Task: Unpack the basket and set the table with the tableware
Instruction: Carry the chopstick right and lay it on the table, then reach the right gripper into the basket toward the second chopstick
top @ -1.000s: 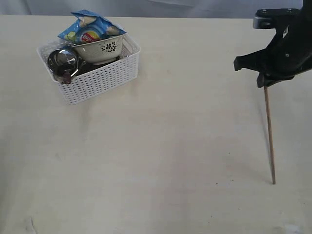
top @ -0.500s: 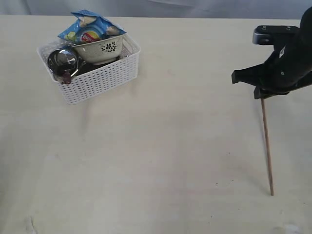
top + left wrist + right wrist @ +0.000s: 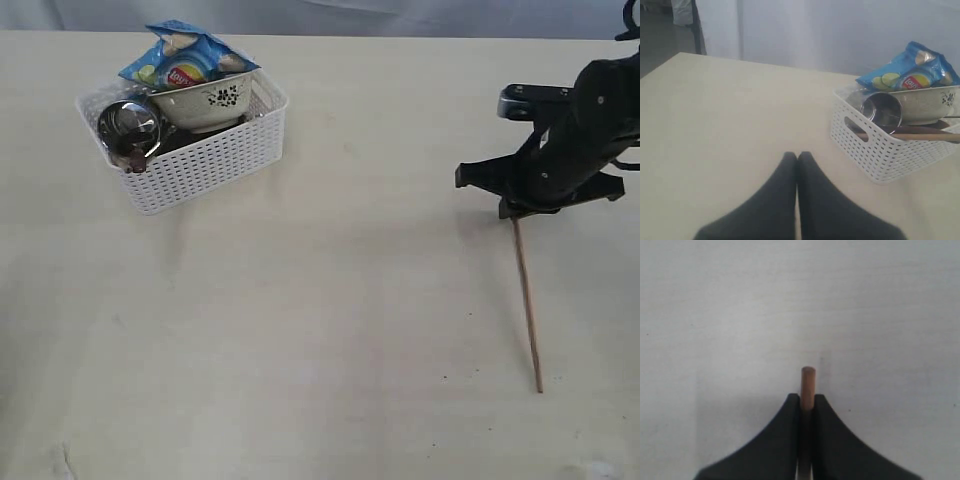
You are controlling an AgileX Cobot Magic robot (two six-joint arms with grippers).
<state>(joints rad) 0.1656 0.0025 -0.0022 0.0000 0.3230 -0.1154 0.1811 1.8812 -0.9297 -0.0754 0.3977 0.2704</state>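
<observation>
Exterior view, starting farthest from the right gripper (image 3: 515, 207): the white lattice basket (image 3: 190, 152) sits on the worktop (image 3: 330, 300), well apart from that gripper and over on the left arm's side. It is still packed. A steel cup (image 3: 128, 125) lies on its side in the end farthest from the gripper. Beside the cup is the cream floral bowl (image 3: 207, 100), and a blue chip bag (image 3: 186, 55) rests on the bowl's rim. Open worktop lies between the basket and the right gripper.

The right gripper is pinched narrow on the top end of a brown wooden chopstick (image 3: 527, 300). The chopstick hangs below the gripper, tilted, with its lower tip down at the worktop. Whether the tip touches the surface cannot be told. The right wrist view shows the chopstick lengthwise, clamped between the two black fingers (image 3: 785, 435).

The left wrist view shows the left gripper (image 3: 797, 156) with its fingers pressed together and nothing between them. It hovers over bare worktop. The basket stands ahead of it and off to one side, well apart. Brown wooden sticks (image 3: 920, 133) lie inside the basket below the bowl.
</observation>
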